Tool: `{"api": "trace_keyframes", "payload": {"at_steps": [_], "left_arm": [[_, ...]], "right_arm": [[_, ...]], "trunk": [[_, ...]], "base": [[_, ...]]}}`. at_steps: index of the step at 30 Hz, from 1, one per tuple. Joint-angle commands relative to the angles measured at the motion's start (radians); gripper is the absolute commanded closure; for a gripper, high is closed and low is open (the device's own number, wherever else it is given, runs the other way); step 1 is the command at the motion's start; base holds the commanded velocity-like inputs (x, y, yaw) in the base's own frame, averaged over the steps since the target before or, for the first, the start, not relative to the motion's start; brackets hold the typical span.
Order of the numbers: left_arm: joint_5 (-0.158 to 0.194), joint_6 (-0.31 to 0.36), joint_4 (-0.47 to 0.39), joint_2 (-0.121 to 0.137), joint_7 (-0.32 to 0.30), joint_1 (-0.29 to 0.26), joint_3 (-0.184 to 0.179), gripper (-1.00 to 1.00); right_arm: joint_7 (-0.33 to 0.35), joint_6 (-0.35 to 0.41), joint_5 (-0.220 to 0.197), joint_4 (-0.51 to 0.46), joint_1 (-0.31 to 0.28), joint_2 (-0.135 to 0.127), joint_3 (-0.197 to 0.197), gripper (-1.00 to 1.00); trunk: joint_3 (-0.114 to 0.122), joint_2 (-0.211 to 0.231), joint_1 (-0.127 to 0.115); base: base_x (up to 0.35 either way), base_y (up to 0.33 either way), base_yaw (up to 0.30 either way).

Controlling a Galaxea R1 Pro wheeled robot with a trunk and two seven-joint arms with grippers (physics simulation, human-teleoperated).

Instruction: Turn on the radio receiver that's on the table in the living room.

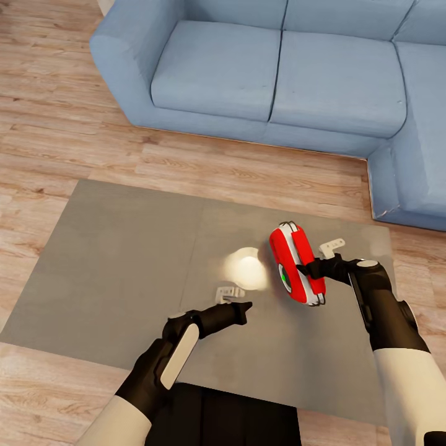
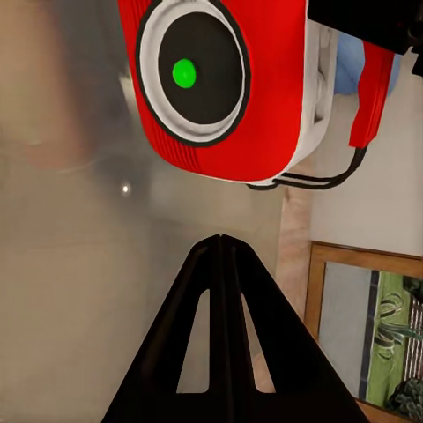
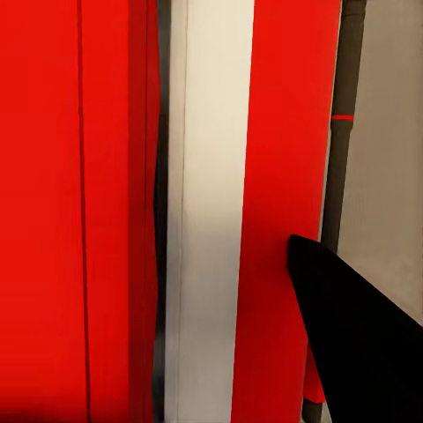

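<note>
Red radio receiver point(image 1: 298, 264) clamped in right fingers point(image 1: 305, 270) above grey table point(image 1: 124, 260); left fingers point(image 2: 220, 264) together; no legible writing

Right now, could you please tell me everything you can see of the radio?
The radio is small, rounded and bright red with white trim, glossy like plastic. Its face carries a round black dial ringed in white, with a green dot lit at its centre. A thin dark wire handle with a red grip shows in the left wrist view. It sits tilted over the grey table, its face toward the left gripper, which is shut and apart from it. The right gripper holds it from the back.
</note>
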Motion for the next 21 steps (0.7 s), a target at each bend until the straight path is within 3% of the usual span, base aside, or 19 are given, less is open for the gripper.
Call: {"api": "trace_keyframes", "payload": {"at_steps": [1, 3, 8, 18, 19, 21], "left_arm": [[0.000, 0.000, 0.000, 0.000, 0.000, 0.000, 0.000, 1.00], [0.000, 0.000, 0.000, 0.000, 0.000, 0.000, 0.000, 1.00], [-0.001, 0.000, 0.000, 0.000, 0.000, 0.000, 0.000, 1.00], [-0.003, 0.000, 0.000, 0.000, 0.000, 0.000, 0.000, 1.00], [-0.003, 0.000, 0.000, 0.000, 0.000, 0.000, 0.000, 1.00], [-0.003, 0.000, 0.000, 0.000, 0.000, 0.000, 0.000, 1.00]], "right_arm": [[0.002, 0.001, -0.003, 0.000, 0.000, 0.000, 0.000, 1.00], [0.010, -0.007, -0.011, 0.061, 0.000, 0.000, 0.000, 1.00], [0.004, -0.014, -0.055, 0.087, 0.000, -0.004, 0.001, 1.00], [0.001, -0.015, -0.062, 0.091, 0.000, -0.004, 0.002, 1.00], [0.001, -0.015, -0.062, 0.091, 0.000, -0.004, 0.002, -1.00], [0.001, -0.015, -0.062, 0.091, 0.000, -0.004, 0.002, -1.00]], "trunk": [[0.000, 0.000, 0.000], [0.000, 0.000, 0.000], [0.000, 0.000, 0.000], [0.000, 0.000, 0.000], [0.000, 0.000, 0.000], [0.000, 0.000, 0.000]], "base": [[0.000, 0.000, 0.000], [0.000, 0.000, 0.000], [0.000, 0.000, 0.000], [0.000, 0.000, 0.000], [0.000, 0.000, 0.000], [0.000, 0.000, 0.000]]}}
